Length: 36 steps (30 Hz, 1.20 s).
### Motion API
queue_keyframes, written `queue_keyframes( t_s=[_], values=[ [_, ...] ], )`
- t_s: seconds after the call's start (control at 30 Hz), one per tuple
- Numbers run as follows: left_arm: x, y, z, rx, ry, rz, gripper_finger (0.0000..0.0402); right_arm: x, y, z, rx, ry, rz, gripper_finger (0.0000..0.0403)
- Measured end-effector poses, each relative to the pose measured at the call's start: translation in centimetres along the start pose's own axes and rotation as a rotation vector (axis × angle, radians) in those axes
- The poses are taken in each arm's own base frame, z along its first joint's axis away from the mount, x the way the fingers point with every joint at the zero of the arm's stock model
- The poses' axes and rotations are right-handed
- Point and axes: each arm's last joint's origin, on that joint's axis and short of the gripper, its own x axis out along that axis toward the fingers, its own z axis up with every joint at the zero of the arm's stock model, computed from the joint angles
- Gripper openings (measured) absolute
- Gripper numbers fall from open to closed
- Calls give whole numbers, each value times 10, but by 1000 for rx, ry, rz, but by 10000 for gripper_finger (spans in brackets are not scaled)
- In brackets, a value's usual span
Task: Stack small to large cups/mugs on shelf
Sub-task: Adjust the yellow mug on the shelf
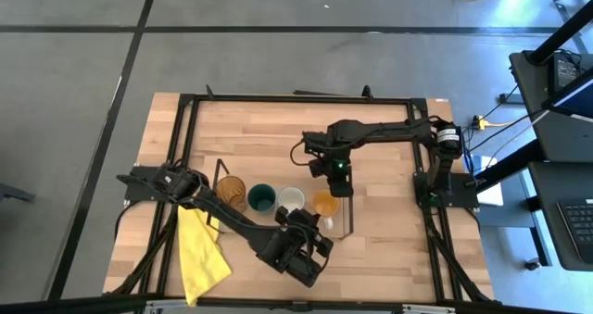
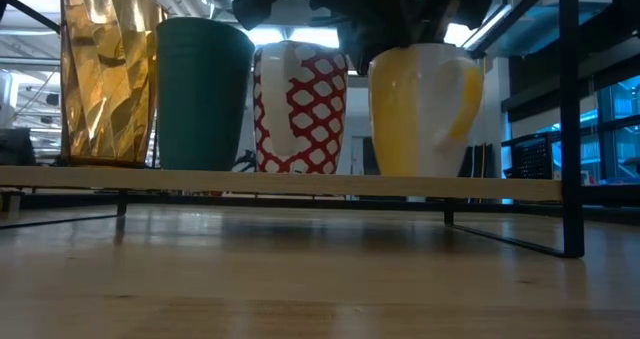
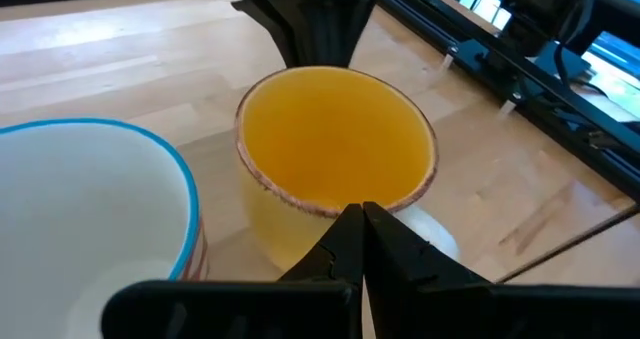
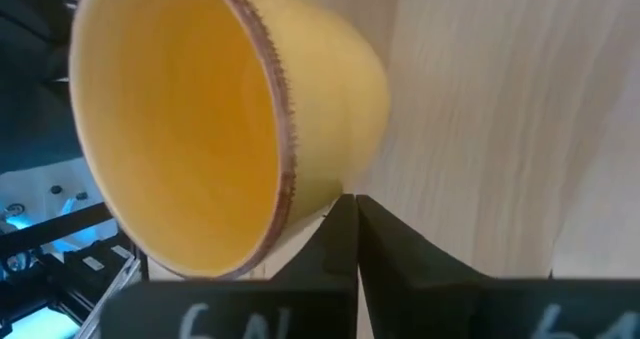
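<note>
High view: 4 cups in row on shelf (image 1: 345, 232), orange mug (image 1: 323, 203) nr end frame

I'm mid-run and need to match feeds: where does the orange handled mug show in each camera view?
High view: orange handled mug, last on the right in the cup row, on the light-wood shelf.
Low view: rightmost vessel, yellow-bodied here.
Left wrist view: centre, seen into its mouth.
Right wrist view: upper left.
Shared landmark: the white handled mug beside it, red-patterned in the low view.
</note>
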Motion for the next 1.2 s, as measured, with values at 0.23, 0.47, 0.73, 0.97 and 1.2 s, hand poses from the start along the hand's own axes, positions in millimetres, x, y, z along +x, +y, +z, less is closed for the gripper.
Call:
queue_keyframes(
  t_s=[0.23, 0.47, 0.73, 0.97, 1.2],
  values=[
    [0, -1, 0, -15, -2, -8, 0, 1, 2, -2, -1, 27, -27, 17],
    [0, -2, 0, -25, -3, -15, 0, 0, 0, -2, -27, 34, -62, 15],
    [-8, -7, -1, -51, -20, -48, 0, -12, -6, 2, -97, -56, -178, 7],
    [-21, -23, 3, -7, 19, -155, 0, -33, -14, 5, -114, -172, -215, 9],
    [-19, -30, 6, 11, 54, -220, 0, -42, -22, -2, -97, -154, -218, 9]
  ],
)
